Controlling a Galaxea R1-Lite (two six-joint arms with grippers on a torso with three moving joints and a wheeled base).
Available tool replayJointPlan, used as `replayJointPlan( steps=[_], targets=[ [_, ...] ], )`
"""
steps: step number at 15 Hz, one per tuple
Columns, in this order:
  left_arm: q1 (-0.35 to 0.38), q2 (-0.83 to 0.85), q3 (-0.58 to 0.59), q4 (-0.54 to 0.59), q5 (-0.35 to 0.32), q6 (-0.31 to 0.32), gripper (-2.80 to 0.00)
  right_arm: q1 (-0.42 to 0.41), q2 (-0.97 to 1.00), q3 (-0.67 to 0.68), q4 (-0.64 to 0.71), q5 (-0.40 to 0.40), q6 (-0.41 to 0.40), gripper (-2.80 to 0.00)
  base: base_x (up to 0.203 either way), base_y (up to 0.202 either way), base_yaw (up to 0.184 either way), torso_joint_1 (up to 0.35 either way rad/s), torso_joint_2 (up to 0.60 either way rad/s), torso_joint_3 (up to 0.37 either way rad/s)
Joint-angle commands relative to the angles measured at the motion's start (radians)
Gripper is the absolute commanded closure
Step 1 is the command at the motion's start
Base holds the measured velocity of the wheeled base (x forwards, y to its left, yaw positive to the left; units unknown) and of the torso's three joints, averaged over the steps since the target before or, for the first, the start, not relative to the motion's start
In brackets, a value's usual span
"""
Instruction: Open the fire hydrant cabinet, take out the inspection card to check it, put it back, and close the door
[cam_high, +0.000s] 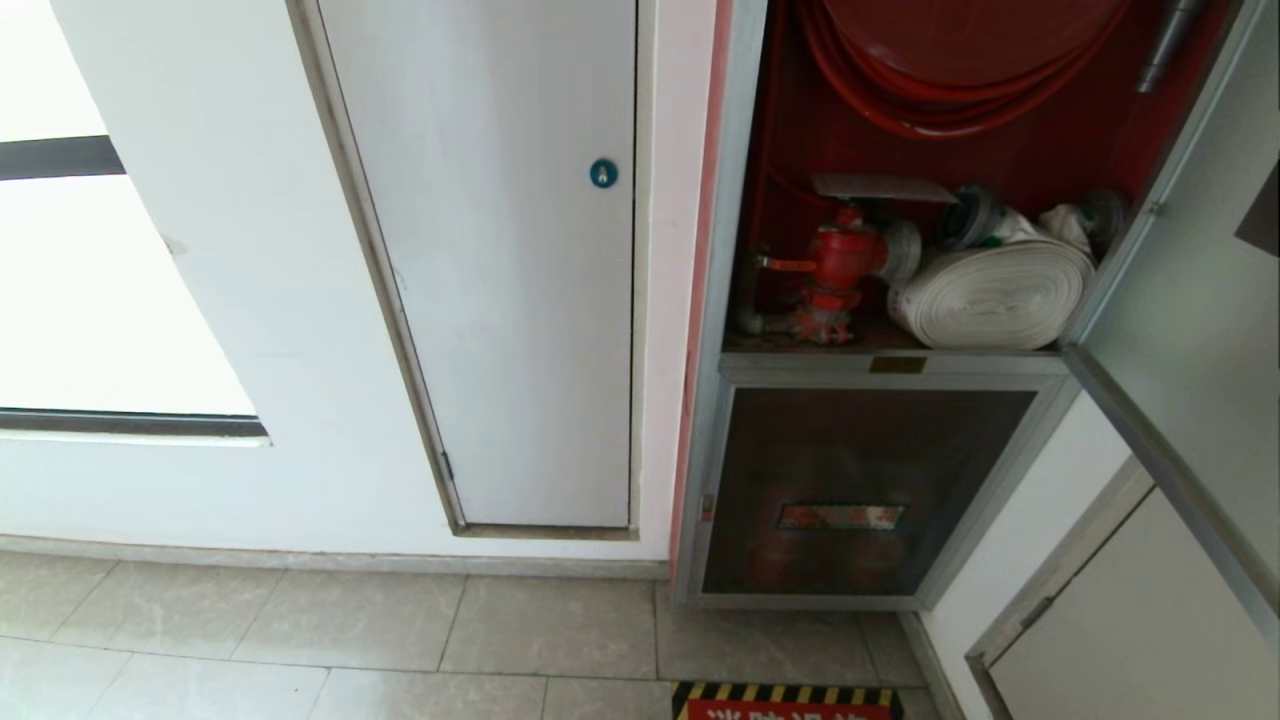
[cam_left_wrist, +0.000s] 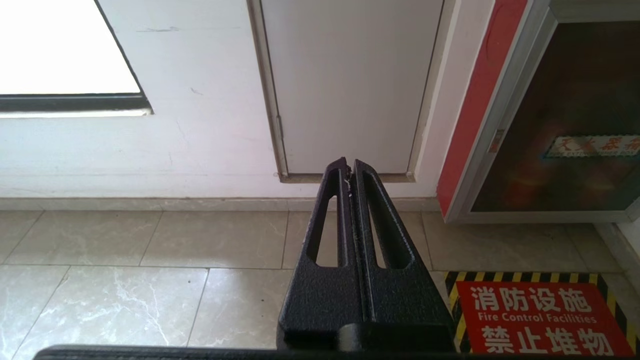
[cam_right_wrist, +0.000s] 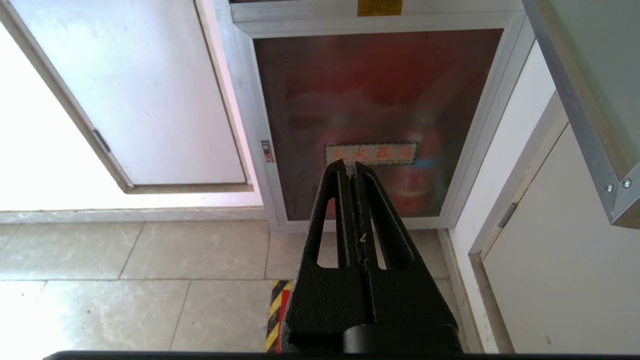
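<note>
The fire hydrant cabinet (cam_high: 735, 200) stands open, showing its red hose reel (cam_high: 960, 70), red valve (cam_high: 835, 260) and white hose roll (cam_high: 990, 295). A thin pale sheet (cam_high: 875, 187), which looks like the inspection card, lies flat above the valve; its print is too small to read. The door (cam_high: 1190, 330) is swung out to the right, and its lower corner (cam_right_wrist: 590, 100) hangs to the right of my right gripper. Neither arm appears in the head view. My left gripper (cam_left_wrist: 348, 167) is shut and empty, low over the floor tiles. My right gripper (cam_right_wrist: 350, 167) is also shut and empty, pointing at the lower glass panel.
A shorter dark glass panel (cam_high: 860, 490) with a red label sits below the open compartment. A white panel (cam_high: 500, 300) with a blue round lock (cam_high: 603, 173) is to its left. A red floor sign (cam_left_wrist: 540, 320) lies in front; another white panel (cam_high: 1130, 620) lines the right wall.
</note>
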Motion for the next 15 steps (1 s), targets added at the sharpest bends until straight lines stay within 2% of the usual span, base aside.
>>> replayJointPlan(
  steps=[1,6,8,10,15],
  targets=[
    [0.000,0.001,0.002,0.000,0.000,0.000,0.00,-0.001,0.033,-0.060,-0.003,-0.006,0.000,0.00,0.000,0.000,0.000,0.000,0.00,0.000],
    [0.000,0.001,0.000,-0.001,0.000,0.000,0.00,-0.034,0.250,-0.216,-0.026,-0.107,0.001,0.00,0.000,0.000,0.000,0.000,0.00,0.000],
    [0.000,0.001,0.002,0.000,0.000,0.000,0.00,-0.082,0.366,-0.233,-0.116,-0.170,-0.001,0.00,0.000,0.000,0.000,0.000,0.00,0.000],
    [0.000,0.001,0.002,-0.001,0.000,0.000,0.00,-0.156,0.482,-0.256,-0.225,-0.218,-0.006,0.00,0.000,0.000,0.000,0.000,0.00,0.000],
    [0.000,0.001,0.002,-0.001,0.000,-0.001,0.00,-0.406,0.650,-0.368,-0.381,-0.256,-0.011,0.00,0.000,0.000,0.000,0.000,0.00,0.000]
  ],
)
